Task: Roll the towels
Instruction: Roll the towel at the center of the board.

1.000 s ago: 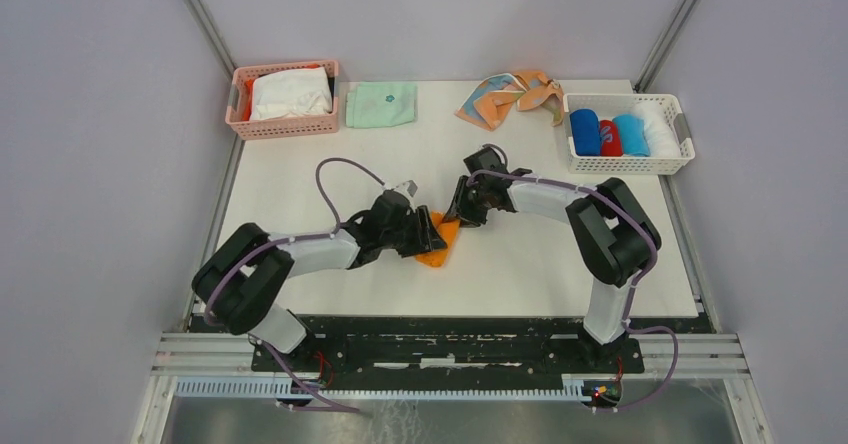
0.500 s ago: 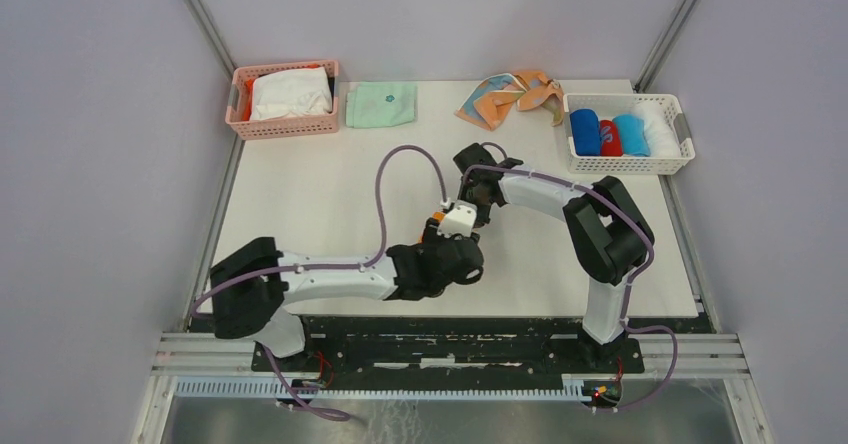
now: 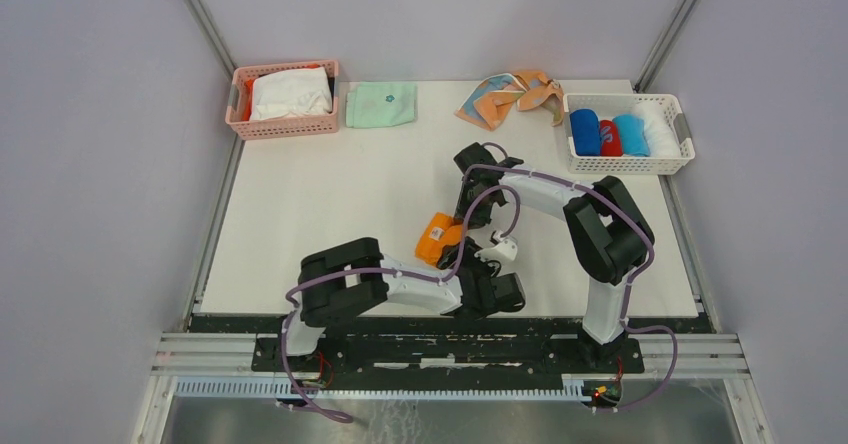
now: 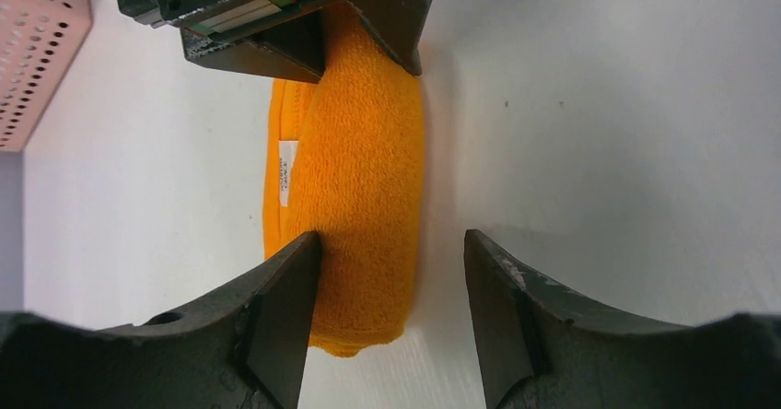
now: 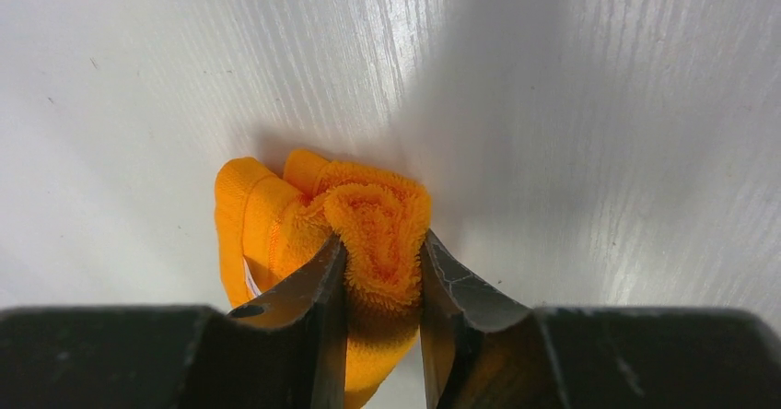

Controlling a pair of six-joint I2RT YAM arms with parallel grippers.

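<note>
Rolled orange towel (image 3: 438, 236) on the table (image 3: 330, 194) near its front edge: the right gripper (image 5: 382, 252) pinches one end, probably to stop unrolling, while the left gripper (image 4: 391, 239), jaws apart, straddles the other end ungripped.

I see a white table (image 3: 330, 214), orange towel (image 3: 437, 236) near the middle, pink basket (image 3: 285, 124) and mint-green cloth (image 3: 381, 103) far left, peach towel (image 3: 510, 96) and white basket (image 3: 628, 162) far right.
</note>
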